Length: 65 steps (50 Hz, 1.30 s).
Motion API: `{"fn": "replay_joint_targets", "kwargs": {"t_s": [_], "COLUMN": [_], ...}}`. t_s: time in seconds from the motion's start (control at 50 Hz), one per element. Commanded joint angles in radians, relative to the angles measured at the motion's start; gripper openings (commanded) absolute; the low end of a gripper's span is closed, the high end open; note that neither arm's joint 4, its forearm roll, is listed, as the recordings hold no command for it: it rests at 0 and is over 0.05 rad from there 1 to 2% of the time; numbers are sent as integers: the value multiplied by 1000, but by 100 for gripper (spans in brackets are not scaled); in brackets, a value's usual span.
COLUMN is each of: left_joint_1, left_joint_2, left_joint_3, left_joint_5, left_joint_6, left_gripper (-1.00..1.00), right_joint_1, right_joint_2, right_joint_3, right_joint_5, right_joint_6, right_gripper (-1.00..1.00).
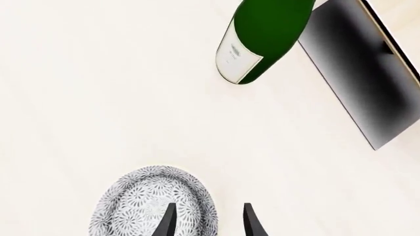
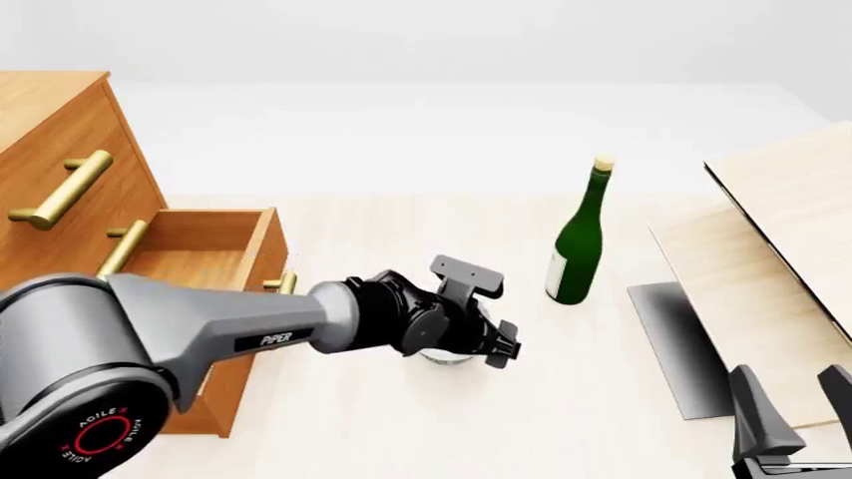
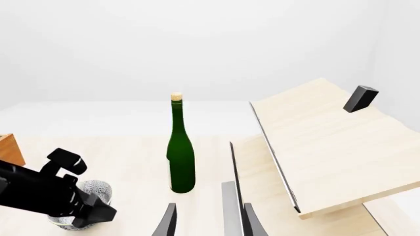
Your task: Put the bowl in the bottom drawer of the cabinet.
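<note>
Speckled grey-on-white glaze marks the bowl, sitting upright on the pale table in front of the open bottom drawer of the cabinet. Front view: mostly hidden under the left gripper; only a sliver of the base shows.

Left gripper, wrist view: fingers spread, one tip over the inside of the bowl, the other outside its rim. They straddle the near wall. No pinch yet; whether either tip touches the rim, cannot tell.

Handling, as judged:
- Looks like a small ceramic piece: rigid, light enough for one arm, likely smooth and a bit slippery.
- Thin wall, so a rim pinch is the obvious hold: one finger in, one out, closing across the wall. The present straddle suits that.
- Held at one side only, it may tip or swing. Better to seat the fingers deep on the wall before lifting.
- Round and shallow; a push from a finger could slide it across the table.

Nearby: green bottle standing well apart from the bowl, on the side away from the cabinet. Pale wooden boards further that way.

Right gripper low at the near edge, fingers apart, holding nothing, well apart from the bowl.

Drawer stands pulled out and looks empty as far as visible.
</note>
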Motion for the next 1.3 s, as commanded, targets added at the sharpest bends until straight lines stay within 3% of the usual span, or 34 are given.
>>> {"fn": "replay_joint_targets", "kwargs": {"t_s": [0.02,1.3], "left_joint_1": [-6,-13], "left_joint_2": [7,40], "left_joint_3": [8,25], "left_joint_5": [-16,-52], "left_joint_6": [-12,-55], "left_gripper": [100,100], "right_joint_1": [0,0], "right_joint_2": [0,0], "right_joint_3": [0,0], "right_joint_5": [0,0], "right_joint_6": [0,0], "right_gripper": [100,100]}}
